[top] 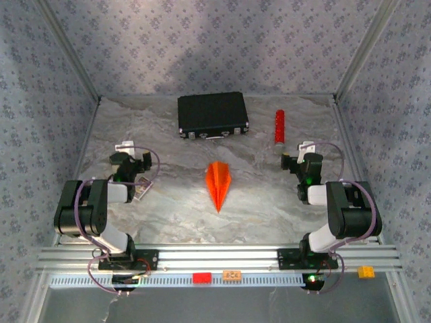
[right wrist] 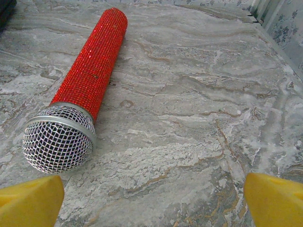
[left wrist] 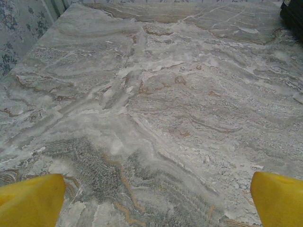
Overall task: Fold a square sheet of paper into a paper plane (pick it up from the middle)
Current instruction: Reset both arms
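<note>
The paper plane [top: 218, 183] lies flat as a narrow orange dart in front of the black case [top: 212, 114], on the arms' side of it and apart from it, its sharp tip pointing away from the case. The left gripper [left wrist: 154, 203] and right gripper [right wrist: 154, 201] are both spread wide and empty, each off to its own side of the case. The folding looks finished, so the arms do best to stay clear. Any last press should run gently along the centre crease.

Soft overhead light brightens the middle of the worktop [top: 269, 202] in the top view, and grey shadows mottle the back wall [top: 215, 47]. The wrist views are evenly lit, with yellow finger pads in the bottom corners.
</note>
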Action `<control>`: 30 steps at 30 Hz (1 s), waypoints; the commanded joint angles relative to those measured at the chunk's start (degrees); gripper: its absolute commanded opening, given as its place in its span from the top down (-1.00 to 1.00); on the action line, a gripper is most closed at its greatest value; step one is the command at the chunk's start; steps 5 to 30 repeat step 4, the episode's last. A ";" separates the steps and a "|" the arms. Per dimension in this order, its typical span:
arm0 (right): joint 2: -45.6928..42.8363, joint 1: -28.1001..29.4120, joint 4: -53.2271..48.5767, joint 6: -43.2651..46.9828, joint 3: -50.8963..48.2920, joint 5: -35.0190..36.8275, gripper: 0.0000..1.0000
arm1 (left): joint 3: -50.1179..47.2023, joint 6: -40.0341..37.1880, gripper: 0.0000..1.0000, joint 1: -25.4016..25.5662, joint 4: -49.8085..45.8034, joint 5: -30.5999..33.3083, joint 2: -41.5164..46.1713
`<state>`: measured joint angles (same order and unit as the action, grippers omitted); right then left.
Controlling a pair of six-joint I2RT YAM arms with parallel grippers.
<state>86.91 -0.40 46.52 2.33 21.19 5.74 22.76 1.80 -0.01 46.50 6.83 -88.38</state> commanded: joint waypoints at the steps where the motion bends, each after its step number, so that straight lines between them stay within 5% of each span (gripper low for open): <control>1: 0.32 -0.39 -0.05 -1.08 1.09 0.56 -0.98 | 0.64 0.73 -0.99 -0.52 0.67 -0.39 0.43; 30: 0.19 -0.39 0.15 -1.01 0.89 0.60 -0.98 | 0.63 0.71 -0.99 -0.49 0.70 -0.36 0.45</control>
